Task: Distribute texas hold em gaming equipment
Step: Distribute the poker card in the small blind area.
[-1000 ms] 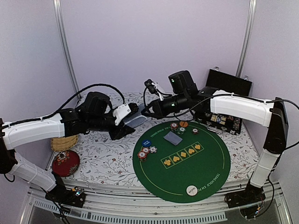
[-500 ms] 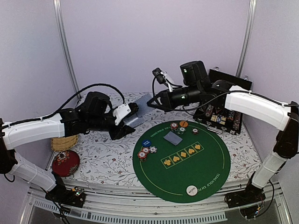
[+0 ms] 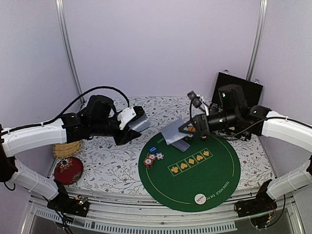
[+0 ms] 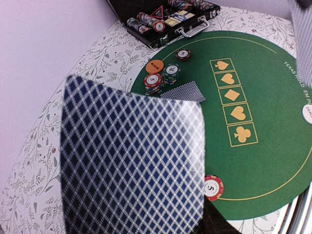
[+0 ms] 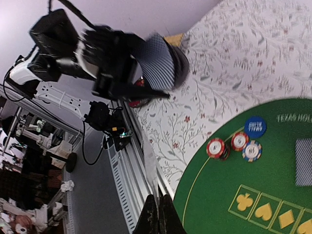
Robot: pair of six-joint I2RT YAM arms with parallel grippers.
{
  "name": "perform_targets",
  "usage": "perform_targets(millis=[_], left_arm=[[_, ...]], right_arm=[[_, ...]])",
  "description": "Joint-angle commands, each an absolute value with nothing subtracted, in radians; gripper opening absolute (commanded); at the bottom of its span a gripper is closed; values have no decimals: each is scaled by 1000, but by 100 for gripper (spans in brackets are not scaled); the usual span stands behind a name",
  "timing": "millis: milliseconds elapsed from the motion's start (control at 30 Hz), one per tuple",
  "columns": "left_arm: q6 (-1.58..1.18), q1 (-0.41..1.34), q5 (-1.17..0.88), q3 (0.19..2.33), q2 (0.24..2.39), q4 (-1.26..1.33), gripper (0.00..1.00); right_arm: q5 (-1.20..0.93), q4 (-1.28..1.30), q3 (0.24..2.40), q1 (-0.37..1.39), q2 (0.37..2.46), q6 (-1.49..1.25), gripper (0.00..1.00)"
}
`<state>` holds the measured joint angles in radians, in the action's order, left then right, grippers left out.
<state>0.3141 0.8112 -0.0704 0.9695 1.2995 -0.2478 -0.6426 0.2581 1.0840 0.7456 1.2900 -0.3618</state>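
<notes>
Our right gripper (image 3: 187,129) pinches one card (image 3: 171,132) by its edge above the mat's (image 3: 214,170) 11 o'clock. Our left gripper (image 3: 133,123) clamps the deck (image 3: 141,123). We judge both light, slick and bendy, so edges suit best.

I work in a robotics lab cell, not a home. Plain pale walls (image 3: 161,44) close me in, framed by bare aluminium posts (image 3: 67,53). My arms (image 3: 34,139) are bolted to a slotted metal rail (image 3: 146,226) at the near edge of the surface (image 3: 112,168), which wears a flowered cloth. Past that edge my right wrist camera sees a grey floor (image 5: 92,195), loose cables (image 5: 84,148) and stands of gear (image 5: 29,161).
</notes>
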Motion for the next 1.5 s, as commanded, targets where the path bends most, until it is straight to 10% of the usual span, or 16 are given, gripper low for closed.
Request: perform_targets(millis=[0, 1467], left_arm=[[318, 805, -73, 971, 1271, -222, 49], [323, 804, -68, 966, 1275, -224, 49]], right_arm=[[-728, 99, 923, 748, 1308, -516, 2], [-769, -143, 947, 891, 1919, -635, 2]])
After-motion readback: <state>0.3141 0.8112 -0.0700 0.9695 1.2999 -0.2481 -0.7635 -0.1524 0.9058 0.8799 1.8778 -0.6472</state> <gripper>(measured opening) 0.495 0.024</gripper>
